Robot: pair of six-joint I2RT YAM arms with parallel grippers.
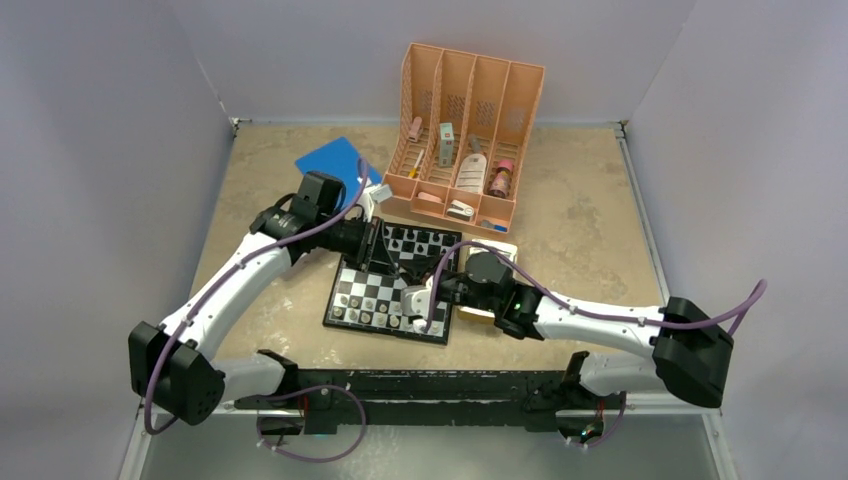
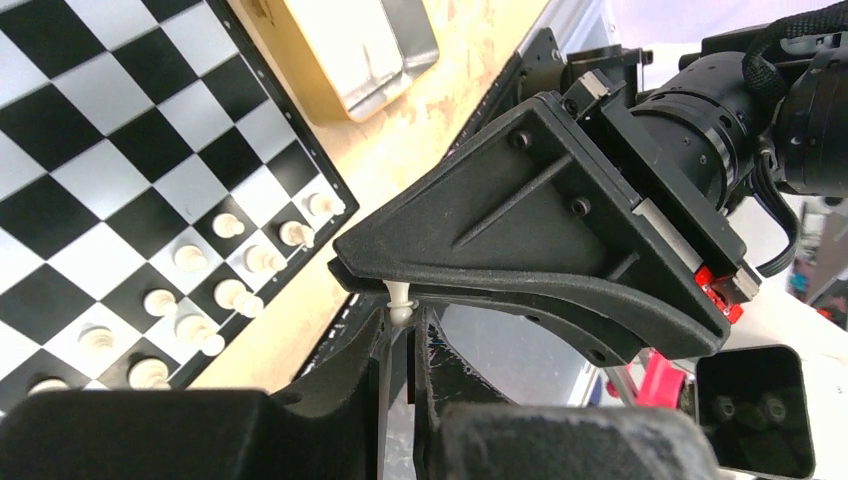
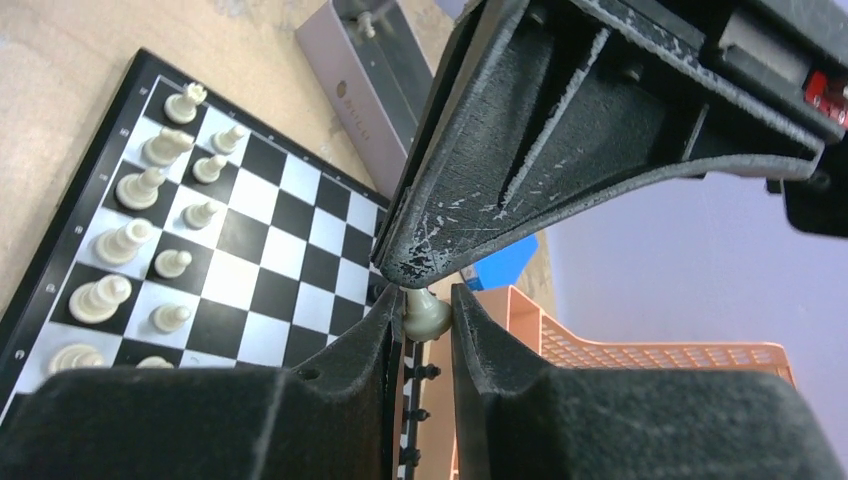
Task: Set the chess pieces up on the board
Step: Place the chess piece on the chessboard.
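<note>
Both tools are clamped on the same pale piece (image 3: 427,314), so this is a mid-air pinch from two sides. right gripper (image 3: 427,296): jaws closed on the wide, rounded base. left gripper (image 2: 403,335): jaws nearly together, gripping the small knob head and thin neck. In each wrist view the other arm's fingertips meet the piece from above. It hangs over the board (image 3: 262,262), not touching it.

Piece look: tiny, off-white with a slight grey sheen, narrow stem, flared foot. Can't tell the type for certain.

Board: glossy black and white checks, thin black border with small white markings along the edge. It lies flat on the tan table (image 1: 580,230), tilted a bit relative to the table edges.

Pale pieces on board (image 3: 128,240): two rows along the near edge, taller figures in the outer row, short ones in the inner row, each upright on its own square. Black pieces (image 1: 420,240) sit along the far edge; the top view is too small to show their detail. Middle squares are bare.

Nearby: metal tray (image 2: 385,45) just beside the board's right side, peach organizer (image 1: 465,130) behind it, blue book (image 1: 330,160) at far left.
</note>
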